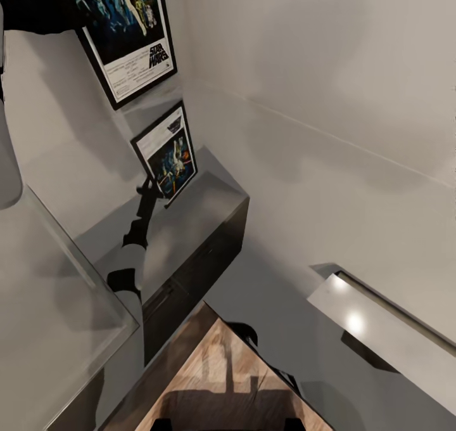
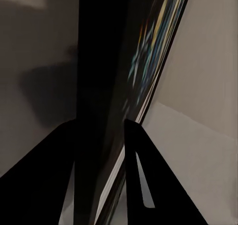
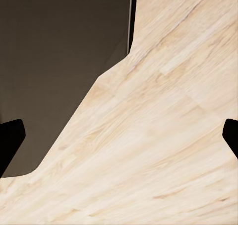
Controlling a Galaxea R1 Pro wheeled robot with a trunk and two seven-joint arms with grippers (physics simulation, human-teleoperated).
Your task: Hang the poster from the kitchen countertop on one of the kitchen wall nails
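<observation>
Left end effector clamps poster edge against wall.

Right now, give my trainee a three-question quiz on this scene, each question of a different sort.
1. True or false: the poster is lying flat on the kitchen countertop.
2. Multiple choice: the right end effector is (A) shut on the poster, (B) open above pale wood floor, (C) shut on a cabinet handle.
3. Fill in: the second poster image, lower down on the glossy countertop, is a ____.

Key:
1. False; it is raised against the wall, held by the left end effector.
2. B.
3. Reflection.
</observation>
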